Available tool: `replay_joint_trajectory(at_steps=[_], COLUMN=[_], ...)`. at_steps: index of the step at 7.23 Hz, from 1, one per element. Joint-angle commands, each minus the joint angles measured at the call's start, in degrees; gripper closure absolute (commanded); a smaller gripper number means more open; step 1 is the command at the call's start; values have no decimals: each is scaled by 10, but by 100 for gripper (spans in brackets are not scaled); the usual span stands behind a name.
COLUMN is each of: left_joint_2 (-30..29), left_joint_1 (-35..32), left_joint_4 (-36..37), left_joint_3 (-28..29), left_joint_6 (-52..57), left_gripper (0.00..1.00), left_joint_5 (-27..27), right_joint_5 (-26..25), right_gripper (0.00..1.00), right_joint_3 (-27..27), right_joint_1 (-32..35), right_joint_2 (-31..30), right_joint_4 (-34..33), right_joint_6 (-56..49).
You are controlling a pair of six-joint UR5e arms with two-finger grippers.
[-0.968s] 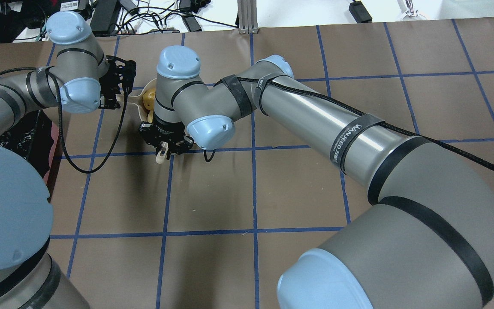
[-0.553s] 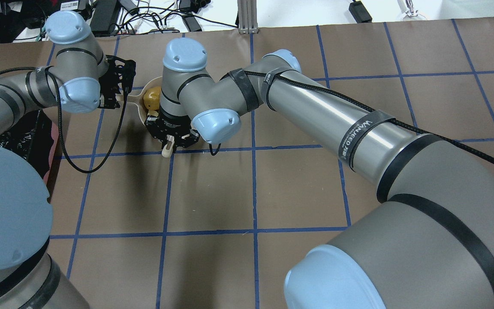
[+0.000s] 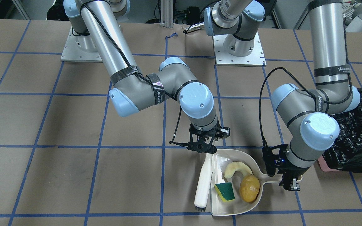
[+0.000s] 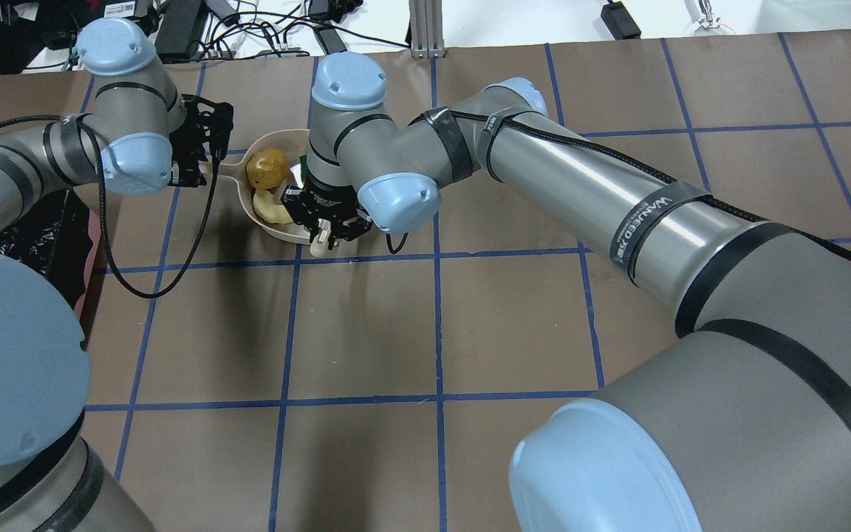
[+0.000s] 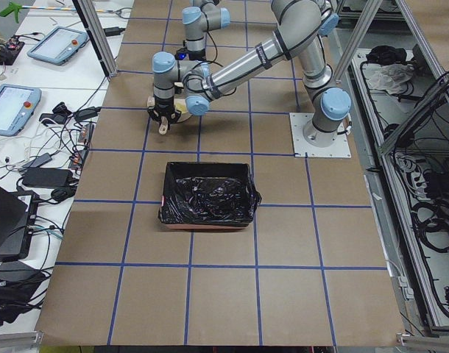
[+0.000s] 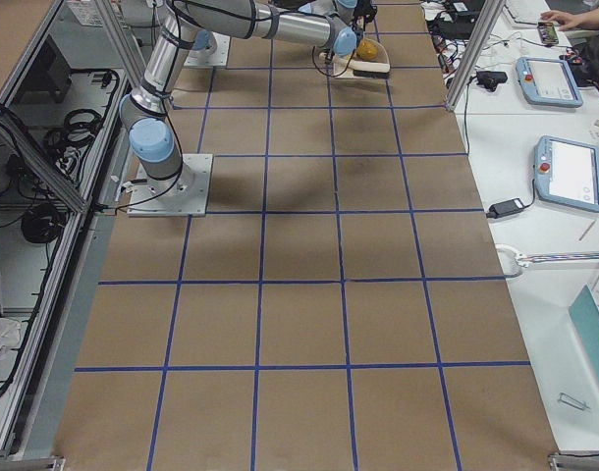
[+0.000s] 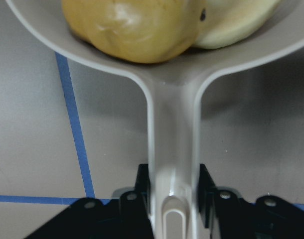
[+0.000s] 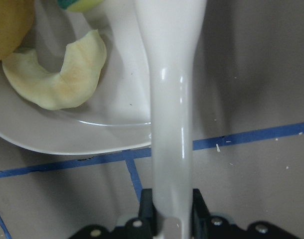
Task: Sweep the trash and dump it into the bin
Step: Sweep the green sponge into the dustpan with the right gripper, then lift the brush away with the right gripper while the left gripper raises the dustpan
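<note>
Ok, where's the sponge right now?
In the front-facing view the sponge lies inside the dustpan, near its open edge, with the brush on the view's left and the potato on the view's right.

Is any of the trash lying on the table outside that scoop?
No, the croissant piece, potato and sponge all lie inside the dustpan.
</note>
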Motion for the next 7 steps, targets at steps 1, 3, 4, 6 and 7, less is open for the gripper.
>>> replay_joint_trajectory(at_steps=[1,3,4,6,7], left_joint_2=[0,0,-1,1,6], left_joint_1=[1,1,1,4,8], left_joint_4=[0,1,1,1,1], left_joint_3=[-1,-1,-1,-6,-7], left_joint_6=[0,1,0,3,4], left_gripper=[90,90,91,100,100], left_joint_5=[-3,-3,-5,-8,-8], right_joint_5=[-25,-76,-79,-112,-113], right_gripper=[100,100,100,100,100], right_joint_3=[1,3,6,54,77], right_joint_1=[-6,-25,-46,-98,-134], right_joint_2=[-20,-65,-83,-132,-155], right_joint_4=[52,109,149,168,170], right_joint_6=[-9,-73,-105,-205,-246])
